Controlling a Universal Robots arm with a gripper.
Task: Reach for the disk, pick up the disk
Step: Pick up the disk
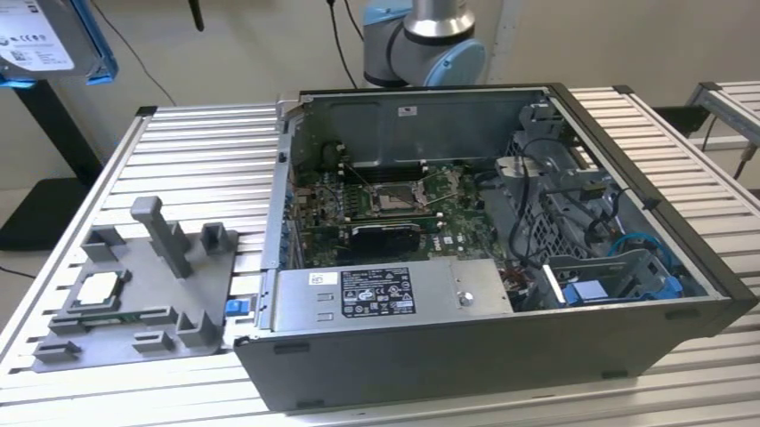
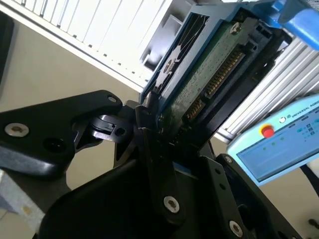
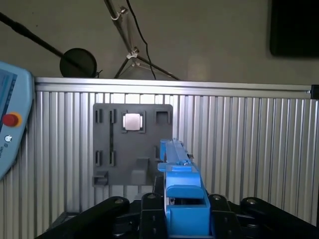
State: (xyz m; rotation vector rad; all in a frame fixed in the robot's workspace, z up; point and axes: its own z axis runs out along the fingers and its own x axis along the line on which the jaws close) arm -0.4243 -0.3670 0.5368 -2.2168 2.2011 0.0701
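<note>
The pincer (image 2: 158, 117) is clamped on the disk (image 2: 212, 69), gripping its blue carrier from both sides, with the green circuit board showing in the second wrist view. In the exterior view the disk (image 1: 48, 40) hangs high at the exterior view's left, well above the ribbed tabletop (image 1: 190, 151) — the open computer case (image 1: 475, 356) and the grey fixture plate (image 1: 142, 294) sit on it.

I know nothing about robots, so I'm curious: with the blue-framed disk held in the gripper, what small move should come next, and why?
Probably a slow sideways carry toward the open computer case, I'd guess. The gripper is shut on the disk, the disk is clear of the table, and the exterior view shows the open case off to its right.
</note>
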